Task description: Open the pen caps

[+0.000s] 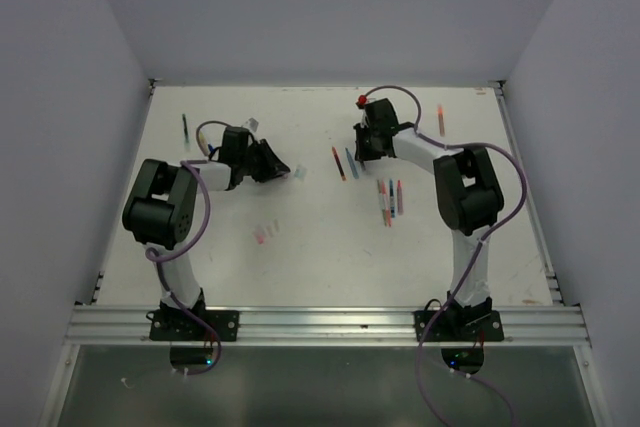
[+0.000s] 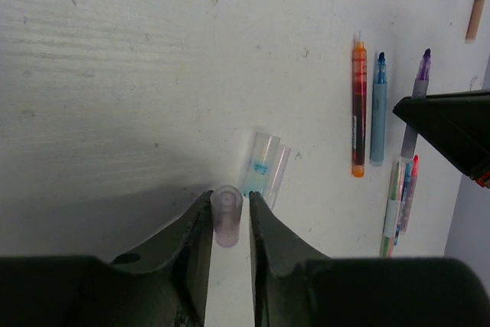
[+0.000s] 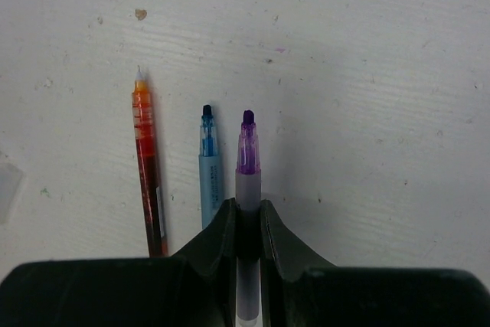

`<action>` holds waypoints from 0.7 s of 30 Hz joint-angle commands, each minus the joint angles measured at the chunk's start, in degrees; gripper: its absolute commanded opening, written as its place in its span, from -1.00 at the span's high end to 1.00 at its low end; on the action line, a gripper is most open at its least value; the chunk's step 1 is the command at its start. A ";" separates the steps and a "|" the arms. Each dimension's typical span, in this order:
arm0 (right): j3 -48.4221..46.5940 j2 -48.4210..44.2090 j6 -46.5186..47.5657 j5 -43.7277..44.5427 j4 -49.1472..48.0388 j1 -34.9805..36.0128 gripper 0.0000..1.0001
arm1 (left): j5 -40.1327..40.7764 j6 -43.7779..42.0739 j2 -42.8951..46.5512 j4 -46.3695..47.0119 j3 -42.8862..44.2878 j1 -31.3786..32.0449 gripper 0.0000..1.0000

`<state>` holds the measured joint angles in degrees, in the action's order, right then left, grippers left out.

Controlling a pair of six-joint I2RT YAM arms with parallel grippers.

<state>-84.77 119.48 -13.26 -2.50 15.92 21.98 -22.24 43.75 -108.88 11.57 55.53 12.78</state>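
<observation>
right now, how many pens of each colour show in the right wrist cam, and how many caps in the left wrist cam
orange-red pen: 1
blue pen: 1
purple pen: 1, clamped in the right gripper
cap between the left gripper's opening fingers: 1, the purple-tinted cap
loose clear caps: 2, lying side by side
total: 6

A pale purple pen cap (image 2: 227, 221) sits between the left end effector's opening fingers; two clear caps (image 2: 264, 165) lie touching on the table (image 2: 115, 74) just beyond

Grey walls (image 1: 330, 7) enclose a scuffed white table (image 1: 330, 257).
</observation>
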 commanded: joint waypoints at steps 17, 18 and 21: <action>-2.68 2.60 0.60 -2.15 -0.19 -0.71 0.71 | 1.15 -1.03 0.77 1.26 0.90 0.32 0.22; -2.59 2.60 0.51 -2.42 -0.28 -0.79 0.66 | 1.23 -1.12 0.77 1.26 0.81 0.32 0.21; -2.50 2.16 0.34 -2.59 -0.28 -0.80 0.57 | 1.32 -1.12 1.56 1.26 0.37 0.32 0.21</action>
<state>-86.48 121.93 -12.99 -3.29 15.90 21.41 -21.98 43.75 -108.88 11.60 55.53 12.88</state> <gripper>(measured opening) 0.207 0.395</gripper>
